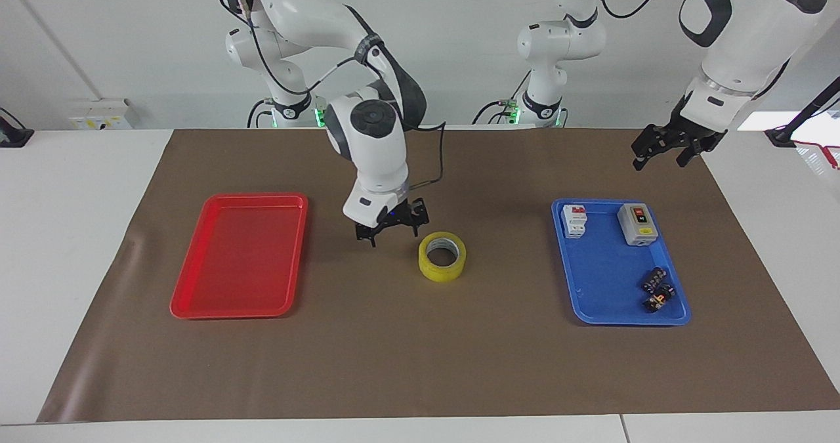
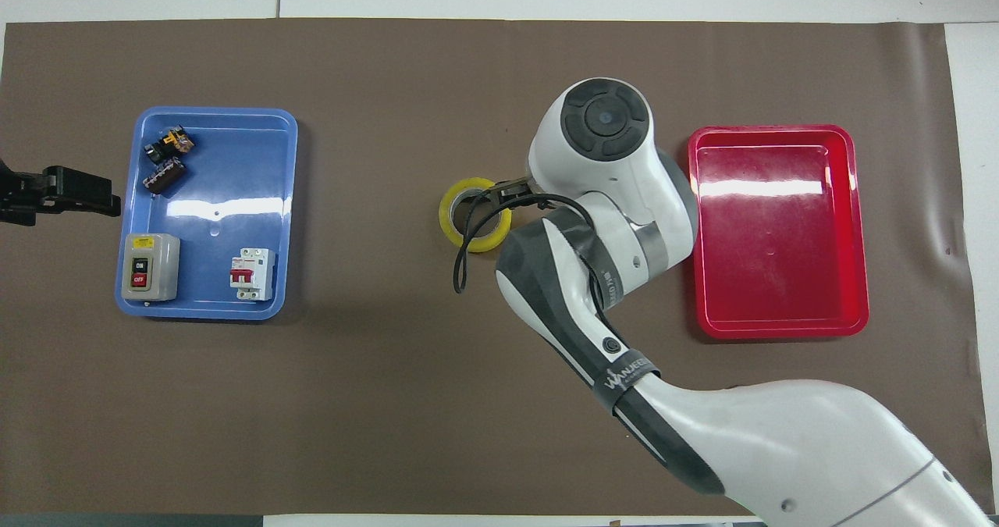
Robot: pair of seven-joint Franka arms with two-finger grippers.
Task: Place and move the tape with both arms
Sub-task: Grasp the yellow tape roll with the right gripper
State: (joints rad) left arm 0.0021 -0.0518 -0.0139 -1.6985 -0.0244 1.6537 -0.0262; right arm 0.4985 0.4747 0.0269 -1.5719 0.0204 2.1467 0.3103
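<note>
The right gripper (image 1: 392, 228) hangs spread and empty, low over the brown mat (image 1: 420, 364), just beside the yellow tape roll (image 1: 442, 256), which lies flat midway between the red tray (image 1: 197, 292) and blue tray (image 1: 590, 298). The left gripper (image 1: 669, 147), also spread, waits raised over the mat's edge.

tape (image 1: 442, 256) | yellow roll, white core | flat on brown mat, mid-table, untouched

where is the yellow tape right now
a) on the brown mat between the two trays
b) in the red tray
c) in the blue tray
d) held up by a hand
a, the tape lies flat on the brown mat between the red tray and blue tray, held by neither hand.
</note>
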